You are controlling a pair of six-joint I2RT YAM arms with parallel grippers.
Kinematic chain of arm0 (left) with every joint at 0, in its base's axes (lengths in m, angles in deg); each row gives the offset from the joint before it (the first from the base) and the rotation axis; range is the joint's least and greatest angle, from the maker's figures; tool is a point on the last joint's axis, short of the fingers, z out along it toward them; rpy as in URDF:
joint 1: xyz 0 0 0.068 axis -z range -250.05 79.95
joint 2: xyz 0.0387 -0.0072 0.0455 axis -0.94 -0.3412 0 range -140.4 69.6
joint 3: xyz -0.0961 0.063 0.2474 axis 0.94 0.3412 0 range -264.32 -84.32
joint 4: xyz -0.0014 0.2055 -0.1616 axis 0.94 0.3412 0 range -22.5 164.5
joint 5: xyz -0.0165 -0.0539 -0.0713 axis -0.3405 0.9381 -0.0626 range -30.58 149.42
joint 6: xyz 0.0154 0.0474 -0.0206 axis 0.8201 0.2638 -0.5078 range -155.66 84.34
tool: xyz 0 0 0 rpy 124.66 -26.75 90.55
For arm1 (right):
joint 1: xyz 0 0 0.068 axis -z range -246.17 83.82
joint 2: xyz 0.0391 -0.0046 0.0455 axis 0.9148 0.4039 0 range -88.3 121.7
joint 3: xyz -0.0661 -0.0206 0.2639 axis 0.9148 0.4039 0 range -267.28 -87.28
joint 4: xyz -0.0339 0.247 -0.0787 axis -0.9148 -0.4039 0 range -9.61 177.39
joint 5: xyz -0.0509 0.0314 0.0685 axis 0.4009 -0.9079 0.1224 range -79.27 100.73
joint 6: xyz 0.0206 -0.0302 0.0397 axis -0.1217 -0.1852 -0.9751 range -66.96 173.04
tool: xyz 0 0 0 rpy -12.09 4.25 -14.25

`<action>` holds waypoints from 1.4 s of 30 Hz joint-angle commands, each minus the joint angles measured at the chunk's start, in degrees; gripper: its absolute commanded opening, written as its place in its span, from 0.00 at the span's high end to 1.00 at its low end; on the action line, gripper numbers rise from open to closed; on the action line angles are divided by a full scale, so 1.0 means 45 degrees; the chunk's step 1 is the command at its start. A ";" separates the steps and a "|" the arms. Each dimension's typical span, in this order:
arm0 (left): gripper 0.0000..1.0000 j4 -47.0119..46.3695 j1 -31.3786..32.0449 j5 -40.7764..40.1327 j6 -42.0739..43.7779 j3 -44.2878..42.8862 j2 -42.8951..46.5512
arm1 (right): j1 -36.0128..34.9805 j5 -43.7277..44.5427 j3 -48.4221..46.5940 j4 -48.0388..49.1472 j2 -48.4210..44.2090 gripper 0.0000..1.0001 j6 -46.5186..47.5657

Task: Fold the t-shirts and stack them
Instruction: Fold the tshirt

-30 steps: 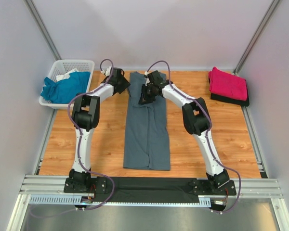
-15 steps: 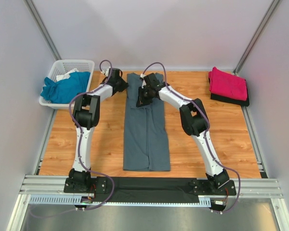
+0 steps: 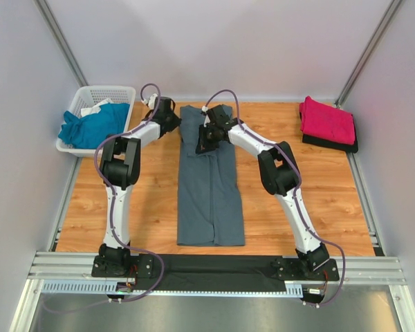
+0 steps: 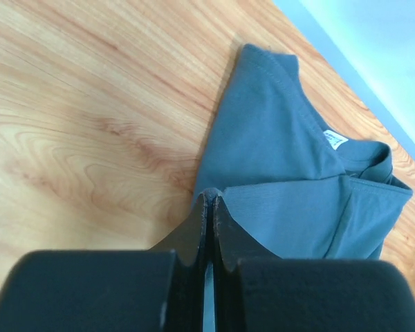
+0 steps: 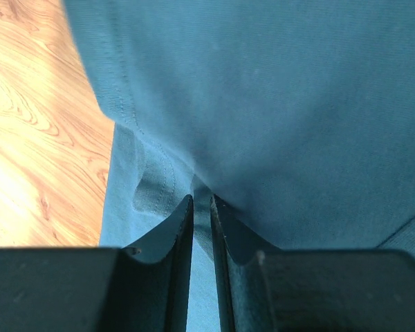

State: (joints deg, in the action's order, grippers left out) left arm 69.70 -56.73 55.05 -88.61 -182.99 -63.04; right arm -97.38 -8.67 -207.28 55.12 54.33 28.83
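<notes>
Slate-grey tee (image 3: 211, 194) lies as a long strip on the table (image 3: 133, 200). It's soft, limp, light cotton and will sag btw grips, so pinch the far corners thru all layers. R gripper (image 5: 201, 200) jaws clamped on its cloth; L gripper (image 4: 209, 197) jaws together at its edge, can't tell if cloth is caught.

Overhead; wrist close-ups on grey t-shirt (image 3: 209, 187)
</notes>
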 commanded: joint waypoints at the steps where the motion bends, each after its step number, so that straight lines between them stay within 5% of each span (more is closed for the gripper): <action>1: 0.98 0.0801 0.0281 -0.1373 0.0750 -0.0572 0.1155 | 0.0058 0.0365 0.0144 -0.0563 0.0063 0.82 0.0027; 5: 0.85 0.0703 0.0419 -0.1239 0.0985 -0.0805 0.1000 | 0.0059 0.0326 0.0144 -0.0563 0.0063 0.82 0.0008; 30: 0.90 0.2733 0.1200 -0.2487 0.0419 -0.2780 -0.1208 | 0.0390 -0.0181 0.1102 -0.0172 -0.0426 0.82 -0.0363; 42: 0.44 0.1917 0.0556 -0.0790 0.1920 -0.3112 -0.0819 | 0.0391 -0.0864 0.0419 -0.0522 -0.0815 0.79 -0.0422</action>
State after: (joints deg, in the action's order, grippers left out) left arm 80.32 -53.27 49.74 -84.59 -195.49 -69.23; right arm -95.87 -11.84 -203.79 56.67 52.71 26.32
